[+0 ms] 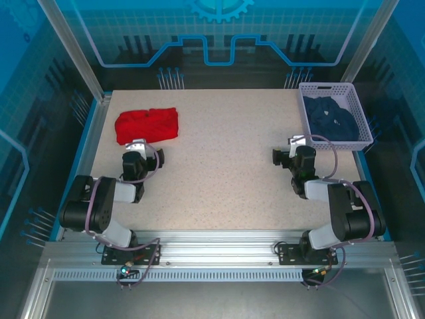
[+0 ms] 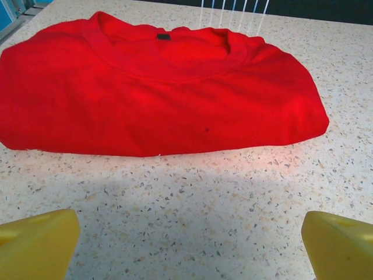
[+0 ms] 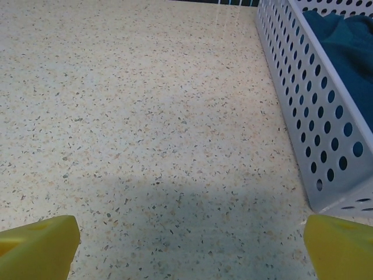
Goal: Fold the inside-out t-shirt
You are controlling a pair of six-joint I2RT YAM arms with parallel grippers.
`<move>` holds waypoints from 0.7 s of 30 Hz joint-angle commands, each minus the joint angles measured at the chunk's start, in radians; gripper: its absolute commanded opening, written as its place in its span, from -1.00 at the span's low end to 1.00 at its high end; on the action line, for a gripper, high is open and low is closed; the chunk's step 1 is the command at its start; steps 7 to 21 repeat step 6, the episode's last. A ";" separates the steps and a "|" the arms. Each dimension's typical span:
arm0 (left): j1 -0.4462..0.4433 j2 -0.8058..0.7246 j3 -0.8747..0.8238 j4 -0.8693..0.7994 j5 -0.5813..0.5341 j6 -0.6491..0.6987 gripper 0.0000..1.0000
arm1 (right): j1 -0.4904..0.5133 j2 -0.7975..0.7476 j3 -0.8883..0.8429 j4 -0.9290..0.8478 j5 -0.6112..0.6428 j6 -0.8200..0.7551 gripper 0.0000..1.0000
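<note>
The inside-out t-shirt [image 1: 147,125] is bright red and lies folded into a flat rectangle at the table's far left. In the left wrist view the t-shirt [image 2: 157,93] shows its plain red face, with the collar and a small dark tag on top. My left gripper [image 1: 137,147] hovers just in front of the shirt's near edge, open, with bare table between its yellow fingertips [image 2: 38,244]. My right gripper [image 1: 293,145] sits at the right, open over bare table, its yellow fingertips [image 3: 36,248] wide apart.
A white perforated basket [image 1: 360,116] stands at the far right corner with a dark navy garment [image 1: 332,118] inside. Its wall [image 3: 309,111] is close on the right of my right gripper. The speckled tabletop [image 1: 226,166] lies between the arms.
</note>
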 commanded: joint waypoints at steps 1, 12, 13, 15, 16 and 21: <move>-0.008 -0.003 0.015 0.050 -0.013 0.021 0.98 | 0.003 0.006 0.024 0.031 -0.017 -0.016 1.00; -0.008 -0.003 0.015 0.049 -0.014 0.019 0.98 | -0.007 0.020 0.019 0.046 -0.125 -0.049 1.00; -0.008 -0.003 0.015 0.049 -0.014 0.019 0.98 | -0.007 0.020 0.019 0.046 -0.125 -0.049 1.00; -0.008 -0.003 0.015 0.049 -0.014 0.019 0.98 | -0.007 0.020 0.019 0.046 -0.125 -0.049 1.00; -0.008 -0.003 0.015 0.049 -0.014 0.019 0.98 | -0.007 0.020 0.019 0.046 -0.125 -0.049 1.00; -0.008 -0.003 0.015 0.049 -0.014 0.019 0.98 | -0.007 0.020 0.019 0.046 -0.125 -0.049 1.00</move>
